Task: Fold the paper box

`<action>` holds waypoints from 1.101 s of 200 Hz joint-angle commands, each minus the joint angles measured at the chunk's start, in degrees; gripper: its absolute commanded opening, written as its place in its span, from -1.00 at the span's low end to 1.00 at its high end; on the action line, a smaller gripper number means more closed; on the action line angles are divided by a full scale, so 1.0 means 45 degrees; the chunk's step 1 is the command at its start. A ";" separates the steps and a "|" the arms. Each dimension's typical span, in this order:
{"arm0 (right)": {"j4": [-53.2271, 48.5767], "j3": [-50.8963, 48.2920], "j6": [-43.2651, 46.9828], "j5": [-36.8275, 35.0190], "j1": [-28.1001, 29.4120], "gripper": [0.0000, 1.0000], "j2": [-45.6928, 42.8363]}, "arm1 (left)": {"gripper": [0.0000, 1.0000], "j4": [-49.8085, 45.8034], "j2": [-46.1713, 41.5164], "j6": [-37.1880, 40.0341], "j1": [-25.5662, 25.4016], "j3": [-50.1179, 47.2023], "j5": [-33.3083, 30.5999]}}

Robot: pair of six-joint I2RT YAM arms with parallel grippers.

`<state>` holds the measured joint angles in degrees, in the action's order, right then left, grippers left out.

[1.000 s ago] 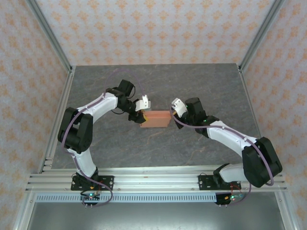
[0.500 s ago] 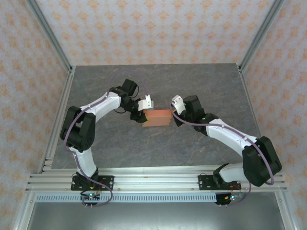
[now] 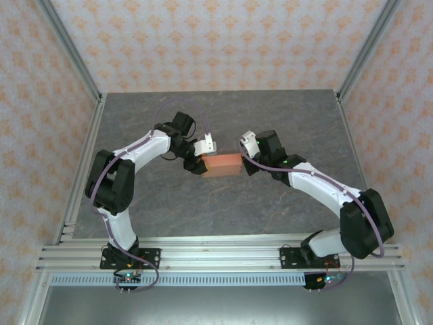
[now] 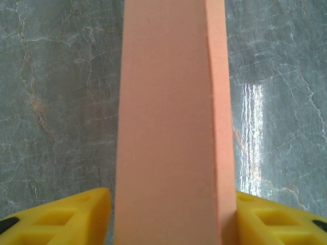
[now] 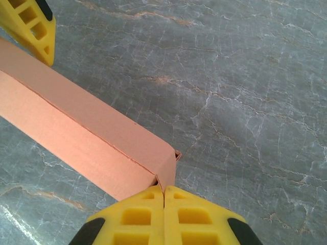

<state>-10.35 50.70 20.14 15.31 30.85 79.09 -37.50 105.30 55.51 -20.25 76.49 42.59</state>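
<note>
While the top view gives only a small matte salmon paper box mid-counter, the wrist views add grip detail: left tool is open around its flat sides, and right tool is closed, tips at its end corner.

The top view looks down from high above and behind both arm bases, facing the far wall, and takes in the whole grey tabletop from a distance. The left wrist view sits very close behind the left tool, looking lengthwise along the paper box, with the tabletop beyond. The right wrist view looks steeply down past the right tool, close to the box's other end. Both wrist views share the box and one yellow finger of the left tool; the top view contains both tools and the box.
</note>
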 commanded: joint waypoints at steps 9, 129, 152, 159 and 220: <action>-0.0320 0.0072 0.0123 -0.0346 0.0096 -0.96 -0.0029 | 0.19 0.0143 -0.0093 -0.0068 0.0105 0.0122 0.0126; -0.1405 0.1146 -0.1325 -0.0492 0.0102 -0.97 0.0363 | -0.27 0.0039 -0.0059 -0.0152 0.0182 0.0151 0.0227; -0.1817 0.1571 -0.2224 -0.0508 0.0151 -0.95 0.0513 | -0.33 0.0167 -0.0029 -0.0355 0.0163 0.0114 0.0188; -0.1913 0.1671 -0.2404 -0.0511 0.0197 -0.94 0.0534 | -0.34 0.0218 -0.0035 -0.0417 0.0167 0.0113 0.0156; -0.3345 0.3128 -0.4372 -0.0683 0.0283 -0.90 0.1445 | -0.38 0.0303 0.0026 -0.0637 0.0057 0.0149 -0.0182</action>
<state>-21.82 61.04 6.13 12.84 31.44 84.07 -37.10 105.30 53.98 -20.10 76.47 43.31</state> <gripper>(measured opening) 0.048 0.407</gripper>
